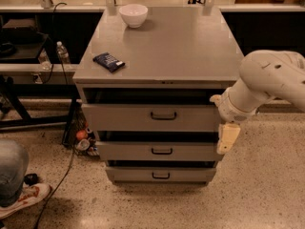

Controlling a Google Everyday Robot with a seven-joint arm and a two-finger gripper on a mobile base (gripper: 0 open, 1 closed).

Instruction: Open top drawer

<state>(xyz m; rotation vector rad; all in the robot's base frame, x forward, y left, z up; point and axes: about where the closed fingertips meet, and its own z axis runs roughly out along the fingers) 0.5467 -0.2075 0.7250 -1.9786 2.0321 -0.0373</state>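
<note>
The top drawer (152,117) is the widest grey front of three in the grey cabinet, with a dark loop handle (163,115) at its centre. A dark gap shows above it under the cabinet top. My gripper (227,137) hangs from the white arm at the cabinet's right front corner, to the right of the handle and a little lower, pointing down. It holds nothing.
On the cabinet top (181,46) lie a white bowl (133,15) at the back and a dark snack packet (108,61) at the left. Two narrower drawers (161,151) sit below. A person's shoe (21,198) and a cable lie on the floor at left.
</note>
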